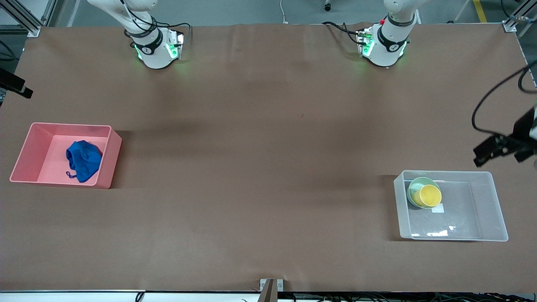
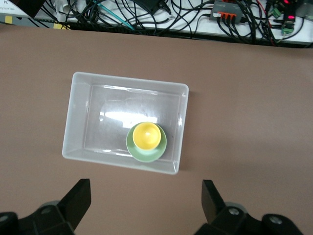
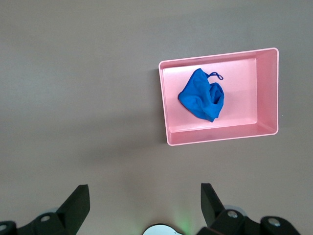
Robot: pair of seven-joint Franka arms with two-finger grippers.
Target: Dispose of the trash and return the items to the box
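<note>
The blue fabric wad point(image 1: 84, 160) lies in the pink bin point(image 1: 25, 147) at the right arm's end of the table; the right wrist view shows the wad point(image 3: 201, 95) and the bin point(image 3: 164, 103) too. The yellow cup point(image 1: 430, 196) sits inside the mint-green bowl point(image 1: 414, 187), in a corner of the clear box point(image 1: 482, 209) at the left arm's end. The left wrist view shows cup point(image 2: 146, 135), bowl point(image 2: 146, 156) and box point(image 2: 73, 117). My left gripper point(image 2: 145, 188) is open and empty, high above the table beside the box. My right gripper point(image 3: 143, 191) is open and empty, high above bare table beside the pink bin.
Both arm bases point(image 1: 157, 48) point(image 1: 384, 46) stand along the table edge farthest from the front camera. Cables and electronics point(image 2: 230, 14) lie off the table edge past the clear box. A white sticker point(image 1: 437, 209) is on the box base.
</note>
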